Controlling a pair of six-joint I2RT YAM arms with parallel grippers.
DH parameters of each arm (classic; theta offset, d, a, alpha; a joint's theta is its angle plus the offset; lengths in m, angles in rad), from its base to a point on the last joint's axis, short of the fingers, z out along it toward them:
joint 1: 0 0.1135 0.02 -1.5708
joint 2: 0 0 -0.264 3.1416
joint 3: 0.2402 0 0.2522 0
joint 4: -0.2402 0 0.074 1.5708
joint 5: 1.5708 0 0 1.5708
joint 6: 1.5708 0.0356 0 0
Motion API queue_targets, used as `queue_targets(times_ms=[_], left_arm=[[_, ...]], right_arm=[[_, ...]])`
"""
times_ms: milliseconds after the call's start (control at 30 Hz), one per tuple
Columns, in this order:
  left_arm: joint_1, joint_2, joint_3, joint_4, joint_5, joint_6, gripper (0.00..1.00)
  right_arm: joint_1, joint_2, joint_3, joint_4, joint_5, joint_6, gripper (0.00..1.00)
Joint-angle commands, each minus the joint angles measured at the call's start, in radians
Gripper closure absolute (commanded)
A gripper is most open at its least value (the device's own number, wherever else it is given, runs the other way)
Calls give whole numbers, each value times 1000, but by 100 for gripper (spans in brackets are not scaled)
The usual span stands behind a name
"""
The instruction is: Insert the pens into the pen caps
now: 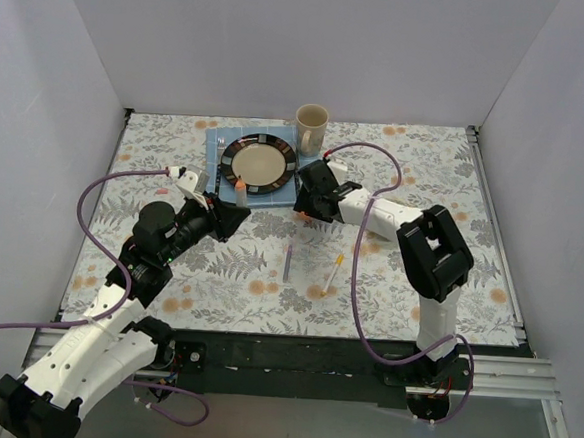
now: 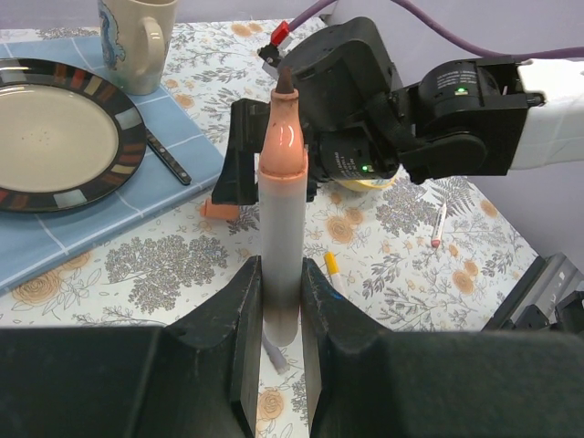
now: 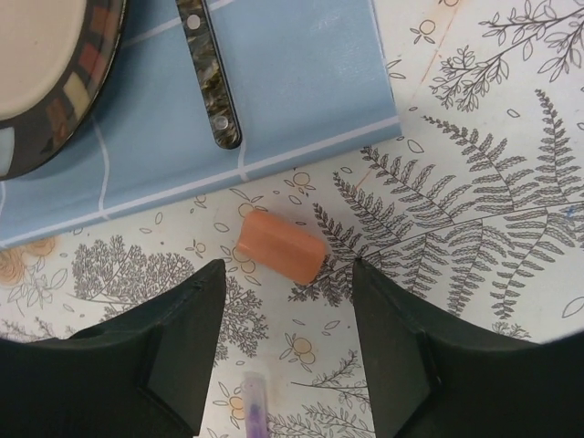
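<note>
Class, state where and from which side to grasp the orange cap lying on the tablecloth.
The orange cap lies on its side, diagonal, clear of the blue mat: pinch its two long flanks at mid-length, coming straight down from above.

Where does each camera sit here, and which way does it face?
Top: above and behind the robot, looking down on the table; left arm and right arm show.
Left wrist: on the left tool, looking past its fingers and gripped pen toward the right arm.
Right wrist: on the right tool, looking straight down at the cap between its open fingers.
Shared: both wrist views show plate and knife.
</note>
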Motion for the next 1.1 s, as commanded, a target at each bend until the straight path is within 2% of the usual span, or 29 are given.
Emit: queue_targets(times_ms=[0,133,300,433,500,567,600,633,733,767,833,867,933,967,1033,1067], left_arm=[[-2,-7,17,10,8,14,100],[-2,-4,19,10,11,14,100],[-2,-7,17,10,14,14,100],[-2,-9,17,10,13,16,100],[-2,-9,17,10,13,16,100],[-2,-10,17,10,11,16,100],[-2,-9,17,8,13,16,100],[-2,-9,15,8,13,17,100],[-2,-12,19,10,11,17,100],[-4,-12,19,10,10,17,100],[-2,-13,17,10,10,17,100],[-2,-13,17,10,10,16,100],[-2,-15,17,10,8,17,100],[-2,-13,17,10,6,16,100],[-2,-15,15,10,8,14,100],[-2,-13,17,10,8,14,100]], right_arm=[[17,66,87,-74,76,112,36],[42,104,136,-134,122,180,33],[51,156,179,-156,156,180,33],[51,181,181,-154,164,149,37],[52,185,172,-147,157,126,43],[52,181,144,-95,144,22,50],[54,172,135,-76,139,-18,51],[52,165,106,-21,127,-131,52],[54,130,61,65,11,-347,53],[55,116,28,108,-98,-501,56],[58,60,-6,111,-122,-613,61],[58,32,-69,143,-163,-727,62],[55,-78,-127,160,-186,-802,63],[57,-156,-155,166,-250,-931,64],[55,-230,-239,166,-351,-1053,66],[55,-290,-267,160,-482,-1107,66]])
